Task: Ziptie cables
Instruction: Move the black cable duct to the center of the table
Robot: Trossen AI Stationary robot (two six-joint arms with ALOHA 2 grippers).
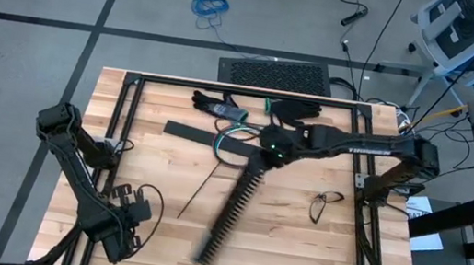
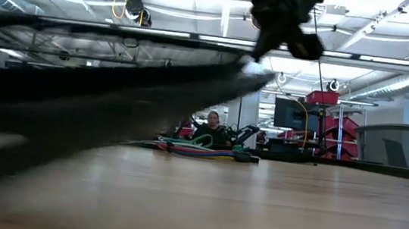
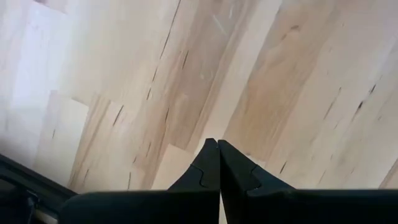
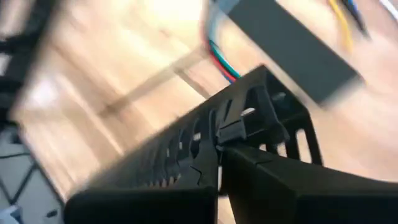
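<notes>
Risk sits with the right gripper (image 4: 219, 149), which you have clenched on one end of the long black slotted duct (image 1: 231, 208), so the duct hangs off the table (image 1: 314, 246) at a slant with its far end swinging low toward the near edge. A pinch that close to one end gives the long piece plenty of leverage, so I judge it could twist or slip out of the jaws, or its free end could sweep across the wood into the thin black strip (image 1: 199, 189). The cables (image 1: 234, 137), a small looped bundle of coloured wires, lie on the table at the far side, just beside the gripper, and a careless swing could drag them. Your left gripper (image 3: 217, 163) waits pressed shut and empty above bare wood at the near left corner. The duct is smeared in every view that shows it, the low view is mostly blocked by it, and you cannot make out a ziptie for certain.
</notes>
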